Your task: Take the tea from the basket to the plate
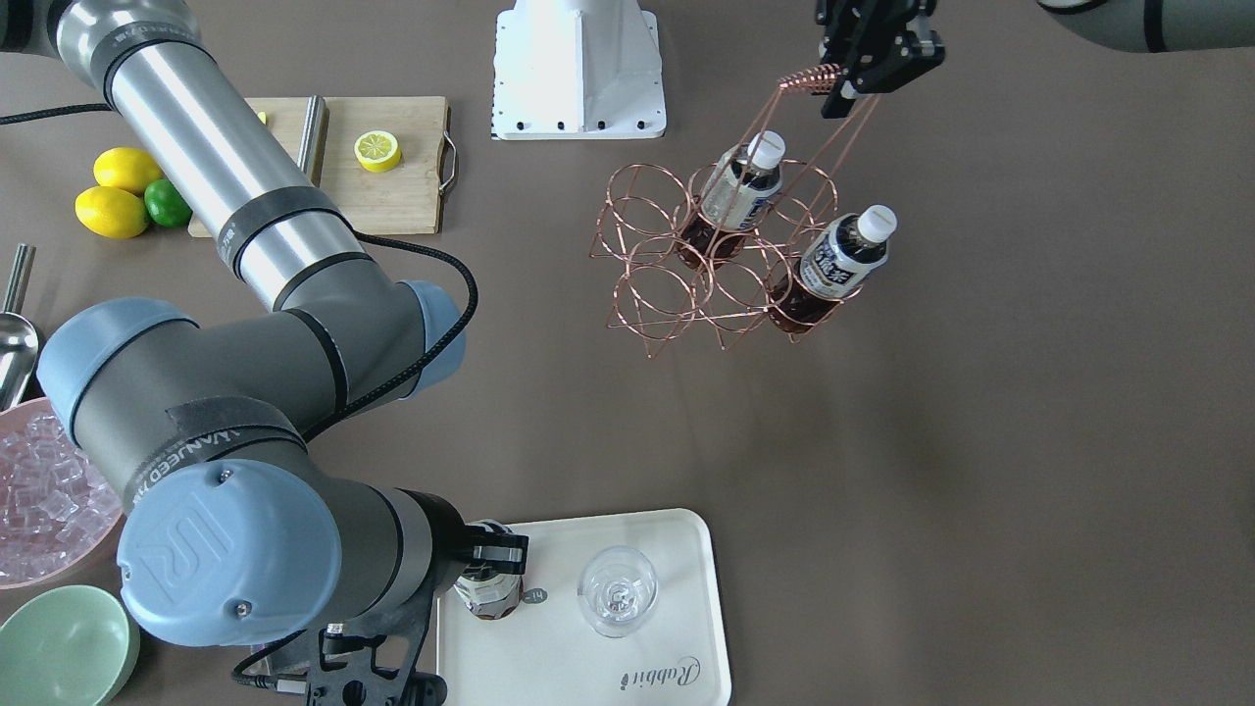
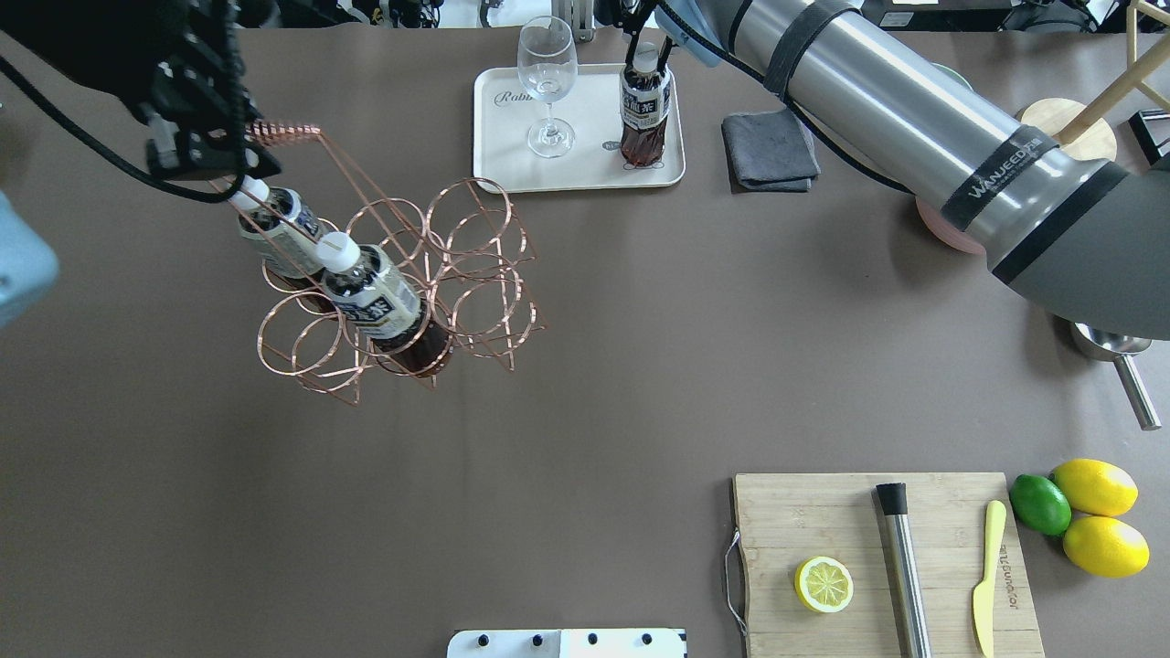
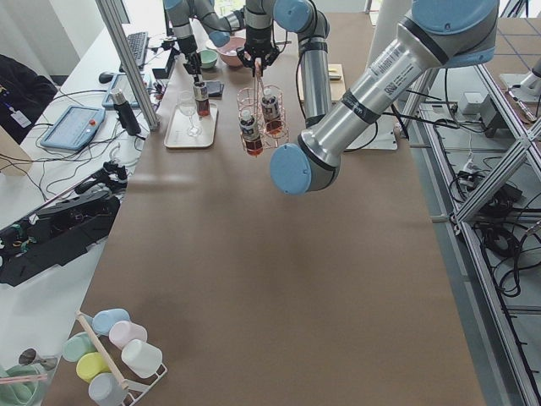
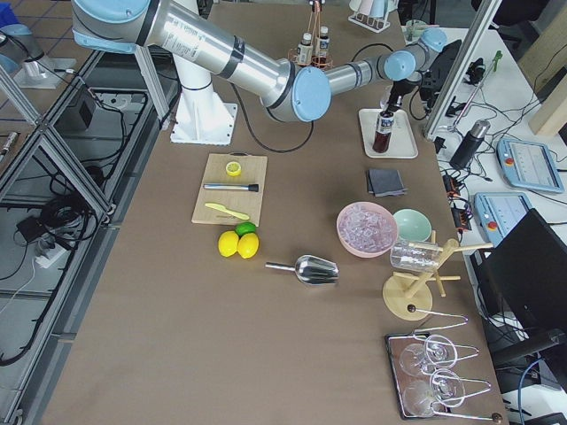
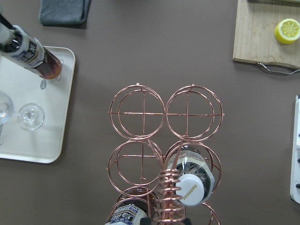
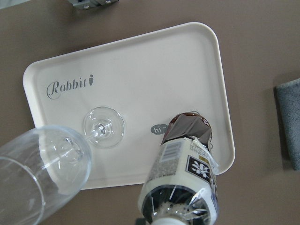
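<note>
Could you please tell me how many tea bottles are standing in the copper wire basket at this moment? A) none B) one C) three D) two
D: one bottle and a second bottle sit in the basket, while the third bottle stands on the plate.

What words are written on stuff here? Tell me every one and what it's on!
"Rabbit": in script on the plate.
"hi": on a small grey oval printed on the plate.
"WANJEED": on the black strap around the right arm.
"UR": raised on that arm's blue joint cap.
The tea label and the yellow knife: print too small or blurred to read.
</note>
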Robot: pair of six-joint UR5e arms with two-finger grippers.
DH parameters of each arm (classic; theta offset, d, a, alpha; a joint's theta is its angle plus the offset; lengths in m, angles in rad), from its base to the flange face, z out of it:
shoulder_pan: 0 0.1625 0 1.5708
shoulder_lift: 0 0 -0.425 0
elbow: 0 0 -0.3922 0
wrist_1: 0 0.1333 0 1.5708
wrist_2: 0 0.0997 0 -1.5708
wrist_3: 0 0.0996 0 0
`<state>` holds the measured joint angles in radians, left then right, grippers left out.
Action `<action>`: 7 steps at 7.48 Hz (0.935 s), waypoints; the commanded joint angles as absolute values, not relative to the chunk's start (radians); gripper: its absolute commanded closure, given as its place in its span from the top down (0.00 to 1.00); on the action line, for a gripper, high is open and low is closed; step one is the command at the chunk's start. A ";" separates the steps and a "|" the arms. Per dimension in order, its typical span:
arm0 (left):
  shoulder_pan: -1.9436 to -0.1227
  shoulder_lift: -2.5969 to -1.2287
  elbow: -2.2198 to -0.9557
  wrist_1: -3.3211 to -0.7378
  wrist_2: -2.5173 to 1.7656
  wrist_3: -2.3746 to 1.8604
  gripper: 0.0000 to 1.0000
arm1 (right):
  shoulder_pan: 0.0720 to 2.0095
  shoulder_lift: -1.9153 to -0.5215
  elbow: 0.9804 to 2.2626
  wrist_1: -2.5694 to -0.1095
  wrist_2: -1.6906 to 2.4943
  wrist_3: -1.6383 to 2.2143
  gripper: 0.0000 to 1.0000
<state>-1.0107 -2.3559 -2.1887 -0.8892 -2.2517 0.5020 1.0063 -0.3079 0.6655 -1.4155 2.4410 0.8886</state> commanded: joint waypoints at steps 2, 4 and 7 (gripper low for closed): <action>-1.274 -2.098 -2.226 -0.885 -2.325 0.786 0.00 | 1.012 -0.270 0.629 -1.410 2.422 0.881 0.00; -1.386 -2.007 -2.177 -0.887 -2.322 0.926 0.00 | 1.016 -0.270 0.627 -1.410 2.424 0.850 0.00; -1.433 -2.011 -2.070 -0.893 -2.313 1.052 0.00 | 1.023 -0.267 0.630 -1.414 2.425 0.845 1.00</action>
